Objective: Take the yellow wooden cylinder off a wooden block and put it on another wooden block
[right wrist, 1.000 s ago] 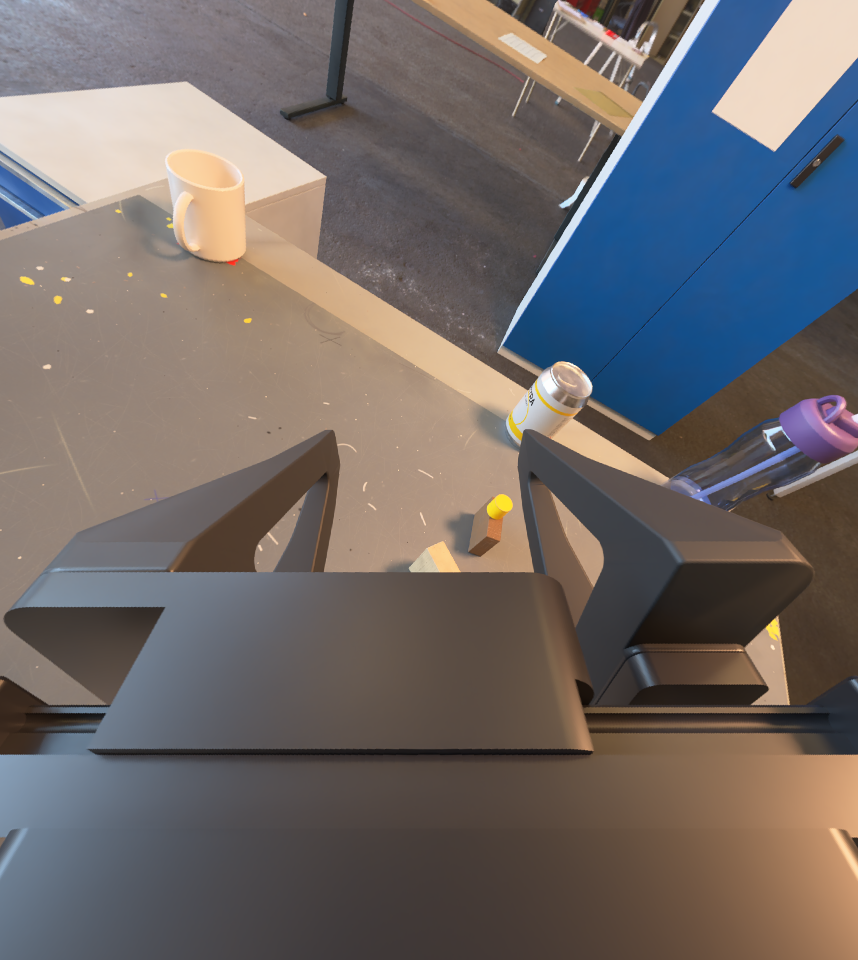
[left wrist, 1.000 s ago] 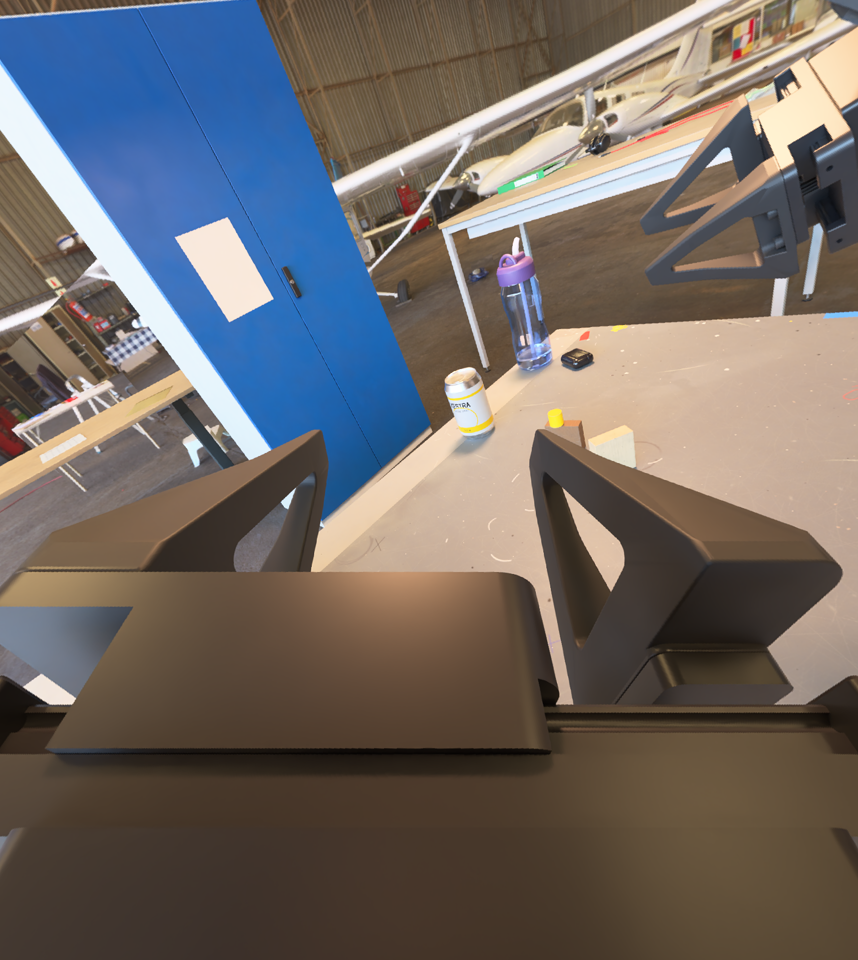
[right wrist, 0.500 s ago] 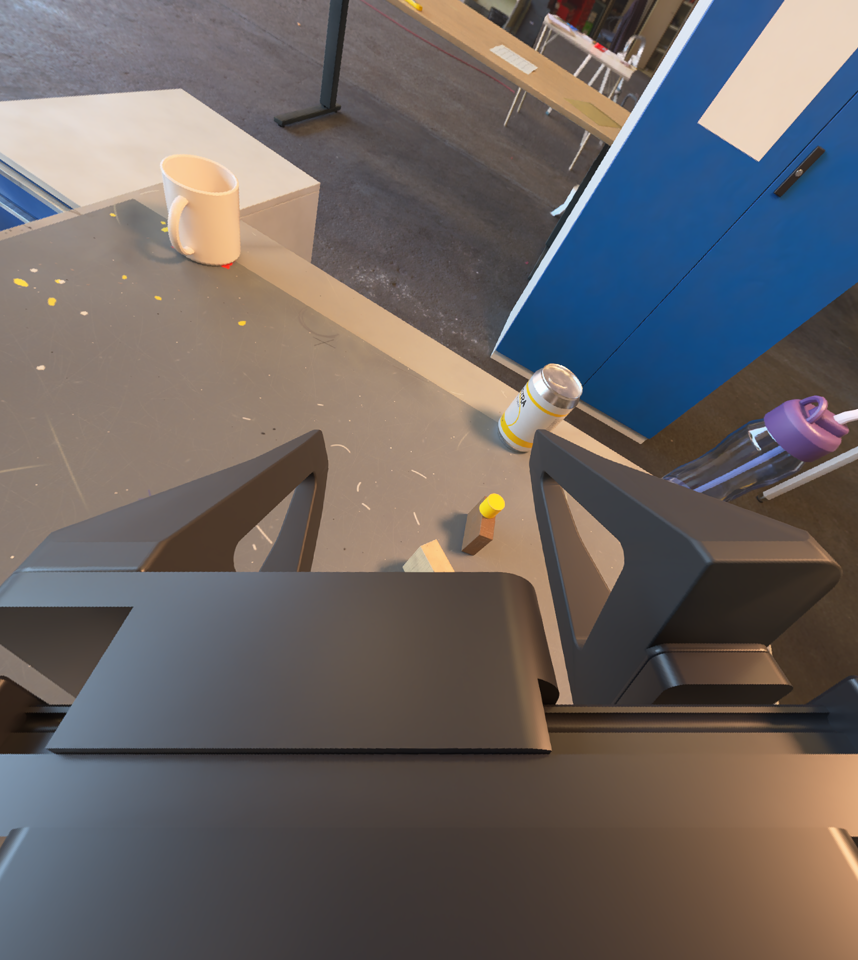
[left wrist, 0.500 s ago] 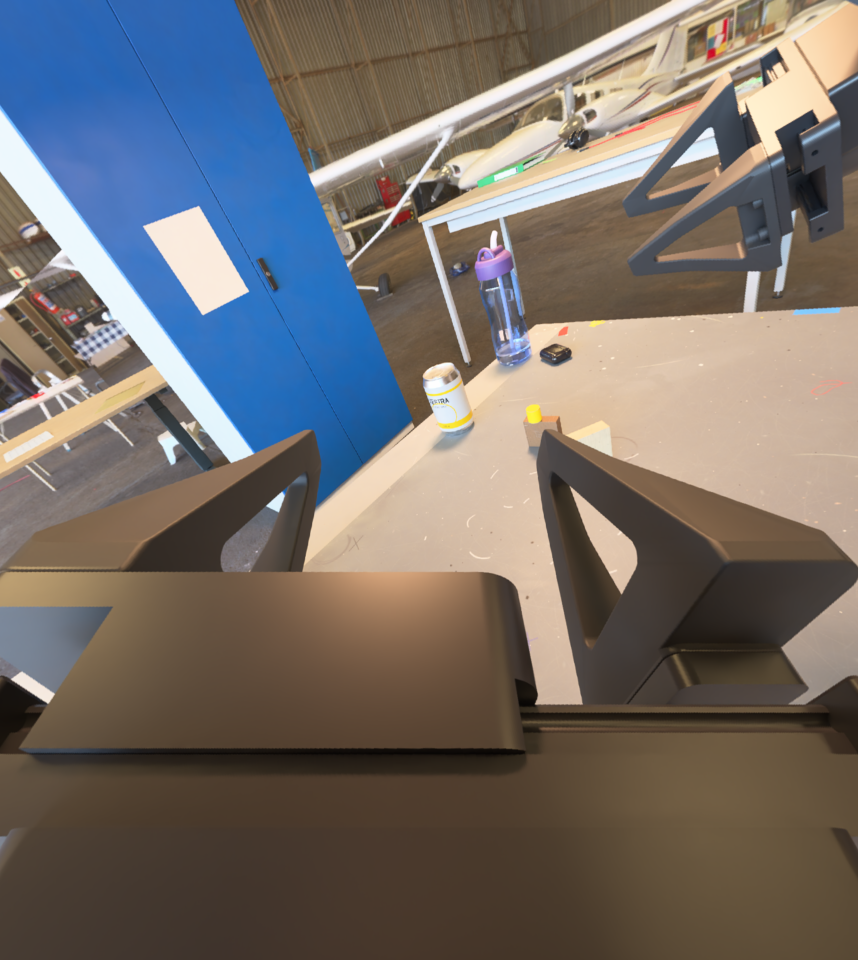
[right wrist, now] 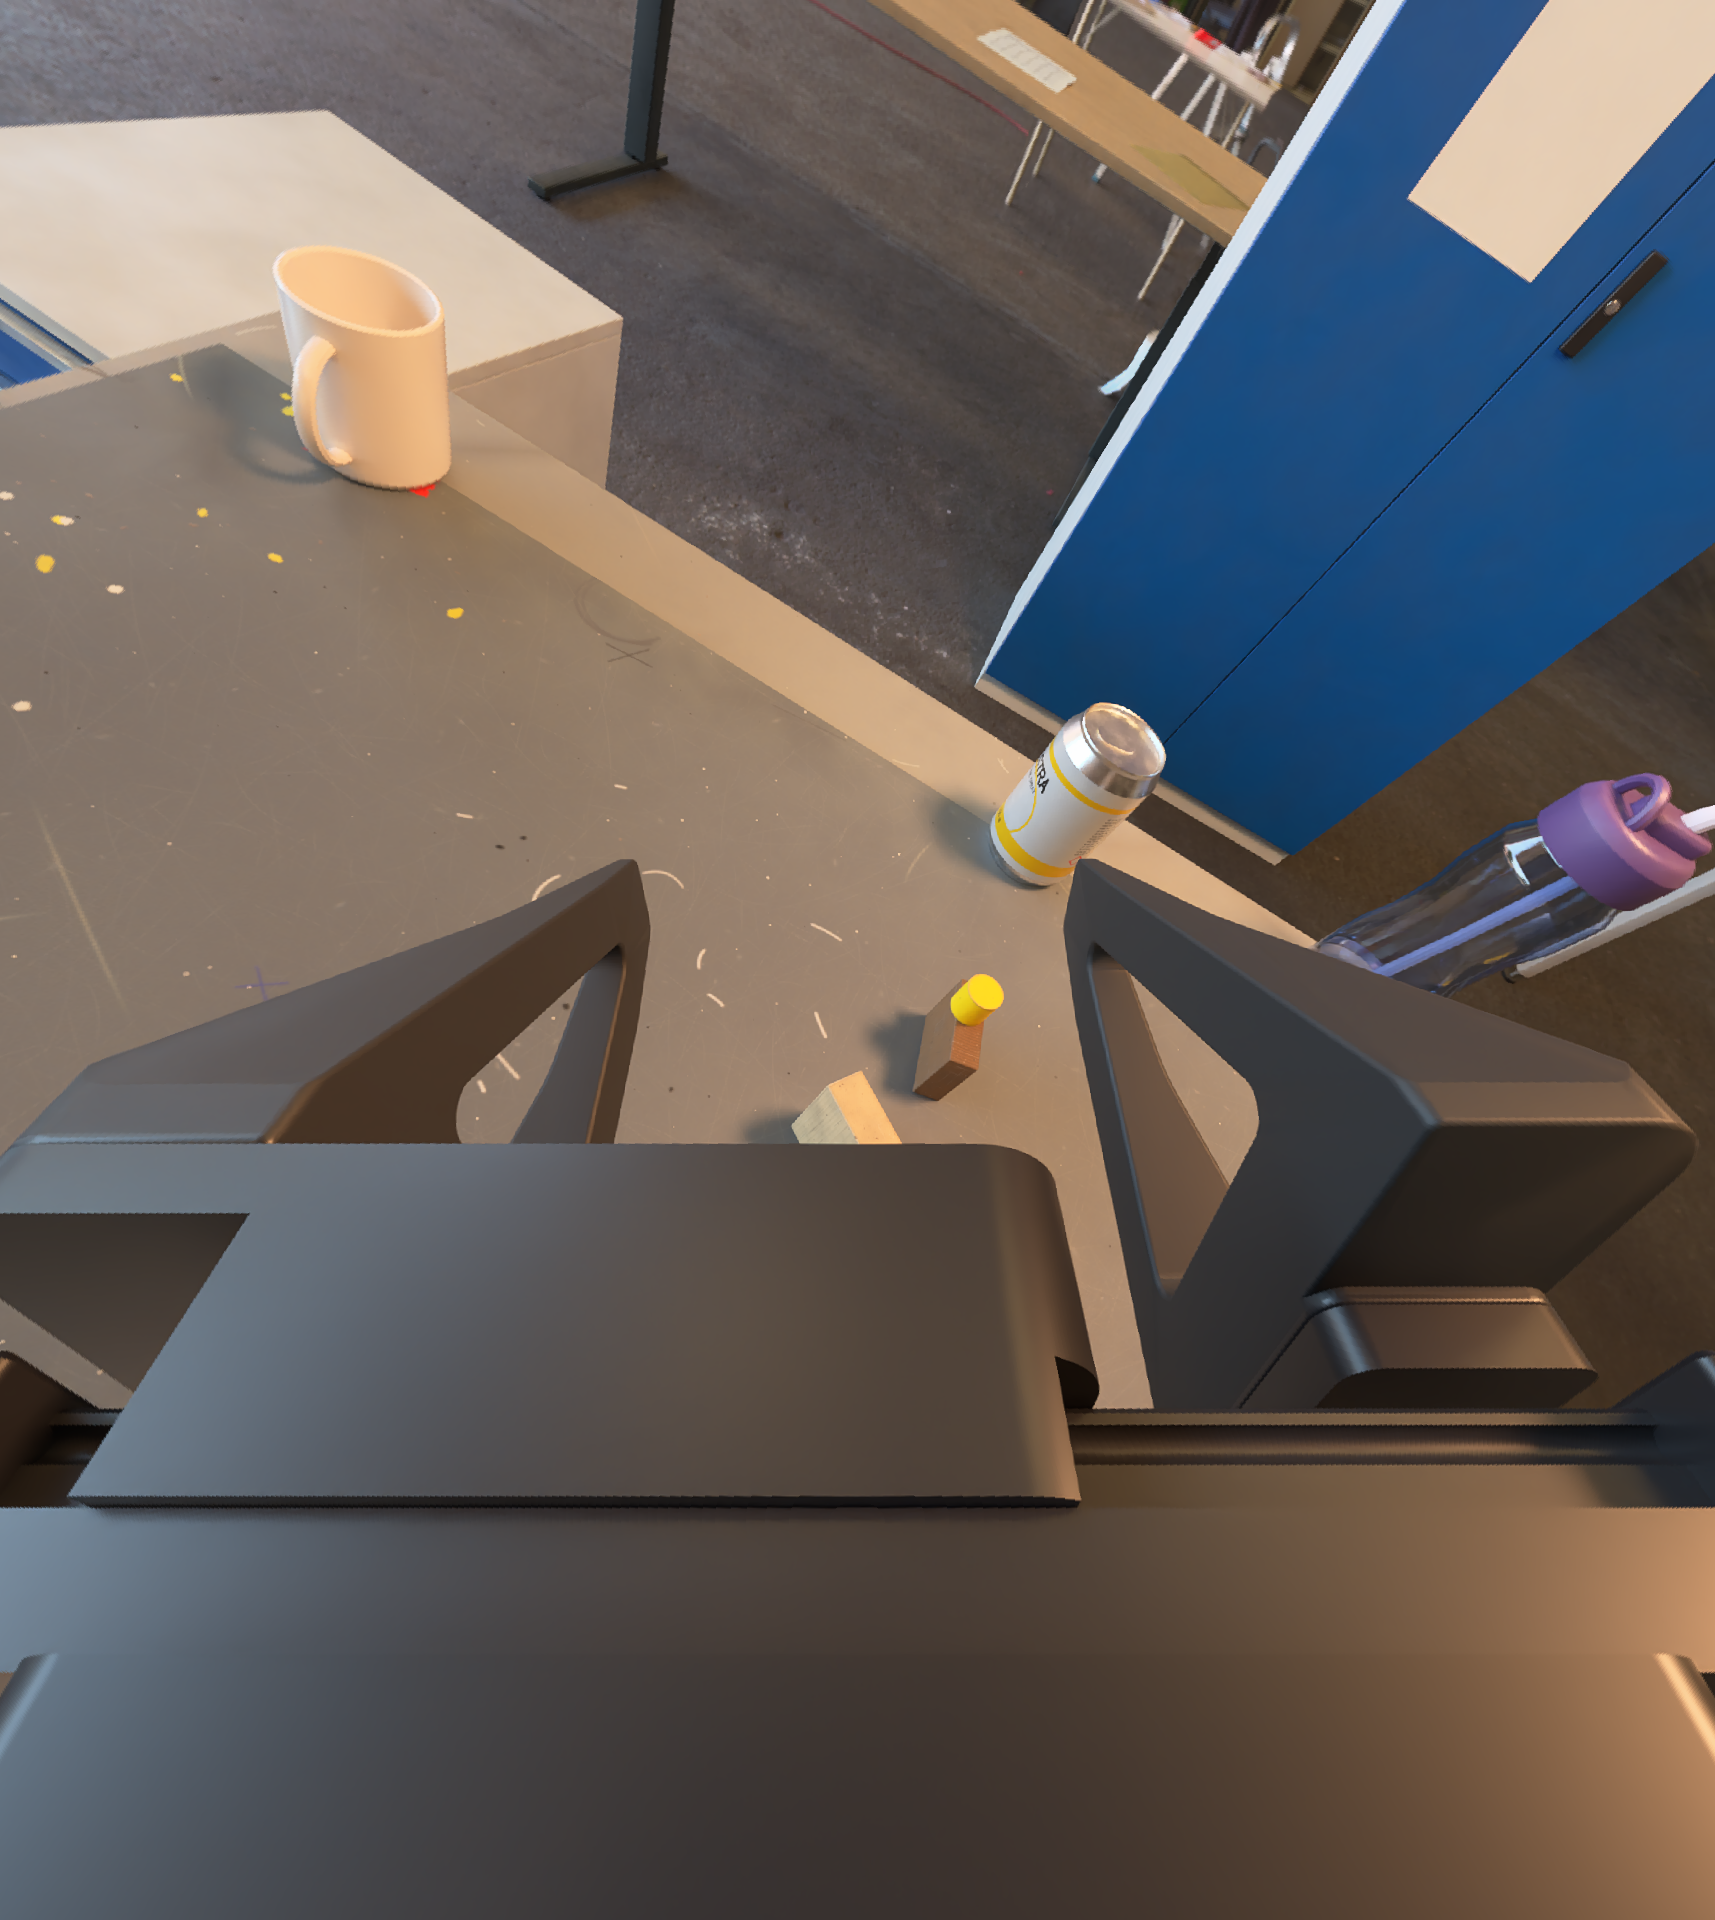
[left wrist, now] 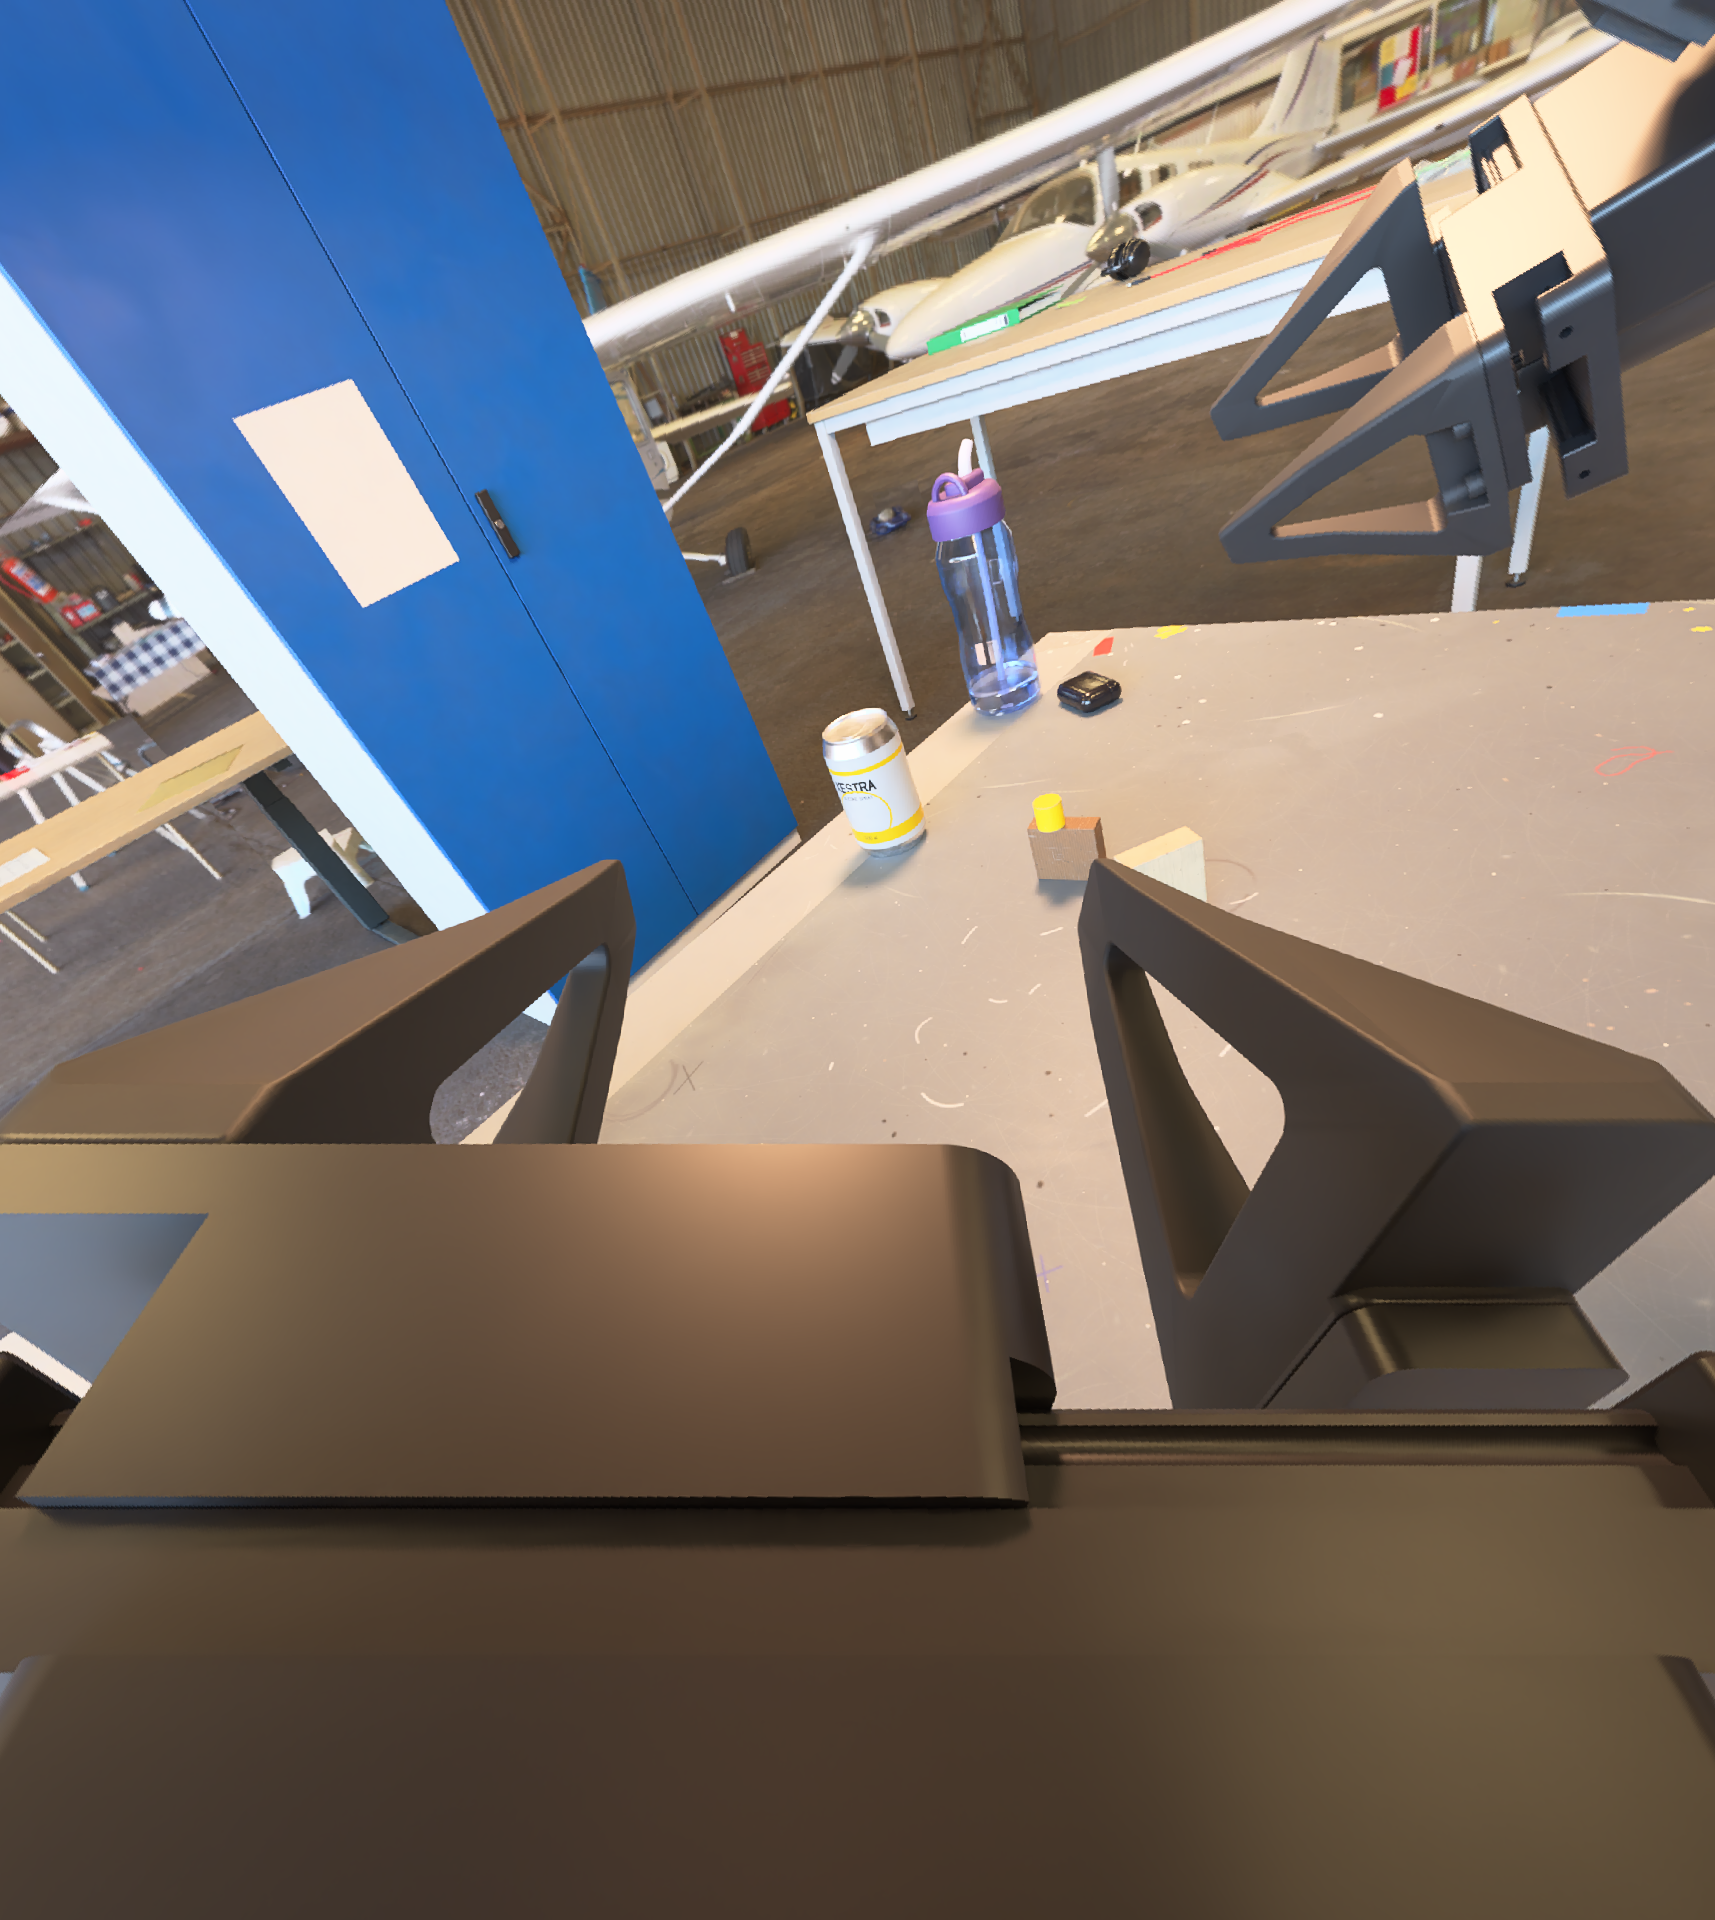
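- The yellow wooden cylinder (right wrist: pixel 977 1000) stood upright on top of a small brown wooden block (right wrist: pixel 949 1049), which rested on the grey, scratched table (right wrist: pixel 209 790).
- Just beside the brown block, on its near side in the right wrist view, lay a pale wooden block (right wrist: pixel 845 1112), apart from the first by a narrow gap and partly hidden behind the end effector's body.
- A white and yellow drinks can (right wrist: pixel 1076 795) stood farther off near the table's edge; it bore dark printed lettering and a yellow ring.
- A clear water bottle with a purple lid (left wrist: pixel 980 603) and a small black case (left wrist: pixel 1088 691) stood at the far corner in the left wrist view.
- A white mug (right wrist: pixel 365 369) stood well apart to the far left in the right wrist view, with no marking visible.
- Behind the table stood a blue cabinet (left wrist: pixel 313 416) carrying a blank pale panel.
- The right end effector (right wrist: pixel 853 883) hung above the table with its fingers spread wide and nothing between them; the cylinder lay ahead of it, within the gap between the fingers as seen, nearer the right-hand one.
- The left end effector (left wrist: pixel 853 883) was likewise wide apart and empty, farther from the cylinder, which showed beyond its right-hand fingertip.
- In the left wrist view the right end effector appeared at the upper right, raised well above the table.
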Tool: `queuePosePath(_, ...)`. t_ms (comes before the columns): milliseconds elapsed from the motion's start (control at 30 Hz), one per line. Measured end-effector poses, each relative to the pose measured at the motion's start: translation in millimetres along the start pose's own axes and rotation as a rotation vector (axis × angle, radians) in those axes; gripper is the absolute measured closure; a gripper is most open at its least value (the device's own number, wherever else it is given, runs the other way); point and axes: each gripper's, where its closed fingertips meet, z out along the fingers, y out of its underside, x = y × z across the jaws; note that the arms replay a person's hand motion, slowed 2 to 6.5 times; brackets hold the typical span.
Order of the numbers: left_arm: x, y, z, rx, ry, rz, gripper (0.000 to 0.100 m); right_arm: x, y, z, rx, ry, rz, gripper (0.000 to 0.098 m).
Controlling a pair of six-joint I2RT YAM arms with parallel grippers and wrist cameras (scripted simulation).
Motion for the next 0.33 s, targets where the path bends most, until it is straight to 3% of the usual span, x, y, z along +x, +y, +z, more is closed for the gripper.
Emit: queuePosePath(333, 0.0, 6.7, 3.5, -0.024, 0.018, -0.011, 0.027, 2.9, 14.9, 9.8, -0.088, 0.021, -0.002, 0.0296)
